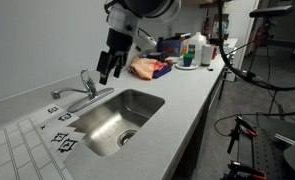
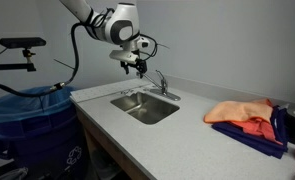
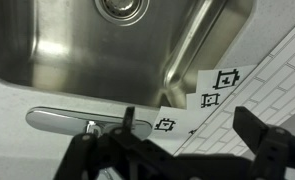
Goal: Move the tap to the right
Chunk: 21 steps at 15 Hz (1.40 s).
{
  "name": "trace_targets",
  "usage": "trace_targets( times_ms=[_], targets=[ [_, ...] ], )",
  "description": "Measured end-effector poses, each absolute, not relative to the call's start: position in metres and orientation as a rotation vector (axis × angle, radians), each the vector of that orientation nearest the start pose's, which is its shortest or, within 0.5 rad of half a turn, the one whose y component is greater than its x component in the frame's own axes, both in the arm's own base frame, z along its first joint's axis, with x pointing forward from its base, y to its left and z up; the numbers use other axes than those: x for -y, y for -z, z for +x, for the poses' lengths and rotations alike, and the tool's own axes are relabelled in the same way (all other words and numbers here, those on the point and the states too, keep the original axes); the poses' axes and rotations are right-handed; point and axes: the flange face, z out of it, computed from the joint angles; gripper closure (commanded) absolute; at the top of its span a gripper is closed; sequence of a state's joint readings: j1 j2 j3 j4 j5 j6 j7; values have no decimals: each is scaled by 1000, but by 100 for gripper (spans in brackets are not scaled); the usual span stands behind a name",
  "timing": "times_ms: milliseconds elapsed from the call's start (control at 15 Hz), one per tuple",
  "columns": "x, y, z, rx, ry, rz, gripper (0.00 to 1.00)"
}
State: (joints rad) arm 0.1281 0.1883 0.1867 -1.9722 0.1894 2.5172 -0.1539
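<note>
The chrome tap [image 1: 83, 90] stands behind the steel sink [image 1: 117, 120] and also shows in the other exterior view [image 2: 160, 86]. In the wrist view its flat shiny base plate [image 3: 67, 119] lies on the counter just below the sink's edge [image 3: 47, 70]. My gripper [image 1: 109, 70] hangs a little above and beside the tap, also seen in an exterior view [image 2: 135, 68]. Its fingers are spread apart with nothing between them [image 3: 187, 125]. One finger is close to the tap's upright part; I cannot tell if it touches.
An orange cloth [image 1: 147, 68] on a blue one lies further along the counter [image 2: 242, 112]. Bottles and containers [image 1: 192, 50] stand beyond it. Paper markers [image 1: 62, 137] and a tile-patterned sheet [image 3: 277, 70] lie beside the sink. A blue bin [image 2: 27, 120] stands off the counter's end.
</note>
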Motion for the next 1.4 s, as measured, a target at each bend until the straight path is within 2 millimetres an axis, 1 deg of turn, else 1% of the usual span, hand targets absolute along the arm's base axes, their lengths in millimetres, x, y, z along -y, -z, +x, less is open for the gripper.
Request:
trace_targets(
  times_ms=[133,400,533,600,733,933,1400],
  targets=[
    [-199,-390,602,476,540,-2844,0],
    [-221,-327,612,488,612,-2802,0],
    [-230,-302,615,484,623,-2785,0],
    [-233,-293,615,482,615,-2781,0],
    [-235,-286,618,479,609,-2777,0],
    [-235,-290,621,476,620,-2774,0],
    [-235,-290,621,476,622,-2773,0]
  ],
)
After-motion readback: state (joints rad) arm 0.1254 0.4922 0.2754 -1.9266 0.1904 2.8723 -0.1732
